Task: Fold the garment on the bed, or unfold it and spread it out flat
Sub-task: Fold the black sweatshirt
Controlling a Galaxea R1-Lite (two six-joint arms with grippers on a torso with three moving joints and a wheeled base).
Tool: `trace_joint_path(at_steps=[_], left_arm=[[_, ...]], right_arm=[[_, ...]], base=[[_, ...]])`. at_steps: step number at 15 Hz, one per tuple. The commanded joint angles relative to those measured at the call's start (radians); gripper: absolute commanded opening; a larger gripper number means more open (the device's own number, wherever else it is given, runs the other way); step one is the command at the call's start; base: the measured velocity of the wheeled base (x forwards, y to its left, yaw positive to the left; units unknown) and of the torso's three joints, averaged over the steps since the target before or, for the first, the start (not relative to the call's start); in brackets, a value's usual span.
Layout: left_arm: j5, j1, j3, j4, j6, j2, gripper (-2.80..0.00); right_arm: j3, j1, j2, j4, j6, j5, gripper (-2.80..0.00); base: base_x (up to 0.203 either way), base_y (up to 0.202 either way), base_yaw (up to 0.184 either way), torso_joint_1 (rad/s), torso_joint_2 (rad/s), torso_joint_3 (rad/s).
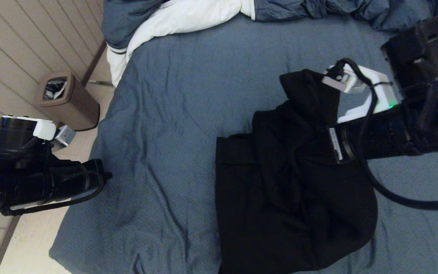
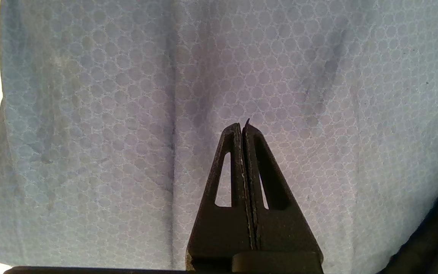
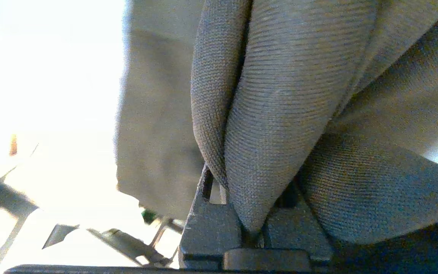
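The black garment (image 1: pixel 280 198) lies bunched on the right half of the blue-grey bed (image 1: pixel 181 114), with one fold pulled up toward the far side. My right arm reaches in from the right above it. In the right wrist view the right gripper (image 3: pixel 247 205) is shut on a thick fold of the garment (image 3: pixel 280 114), and the cloth hides its fingertips. My left gripper (image 2: pixel 242 127) is shut and empty, hovering over the bare sheet (image 2: pixel 108 114). In the head view the left gripper (image 1: pixel 104 176) sits at the bed's left edge, well apart from the garment.
A puffy blue-grey duvet (image 1: pixel 318 9) with white lining (image 1: pixel 188 17) is piled along the far side of the bed. A brown waste bin (image 1: pixel 67 101) stands on the pale floor (image 1: pixel 32 247) left of the bed. Wrinkled sheet stretches between the left gripper and the garment.
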Motion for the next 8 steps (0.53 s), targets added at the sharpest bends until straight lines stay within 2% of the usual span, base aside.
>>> trace_joint_path(at_steps=[1,4,8], left_arm=[[0.0,-0.001,0.0,-0.001,-0.002,0.002,-2.8],[0.0,-0.008,0.011,-0.006,-0.001,0.0,-2.8],[0.0,-0.021,0.019,-0.012,-0.001,0.006,-2.8]], right_arm=[[-0.049,0.119,0.112,0.003,0.007,-0.012,-2.8],[-0.06,0.201,0.187,-0.002,-0.002,-0.016,-2.8],[-0.05,0.249,0.208,-0.005,-0.069,0.014,-2.8]], base=[[0.0,0.0,0.0,0.0,0.0,0.0],[0.0,0.0,0.0,0.0,0.0,0.0],[0.0,0.0,0.0,0.0,0.0,0.0]])
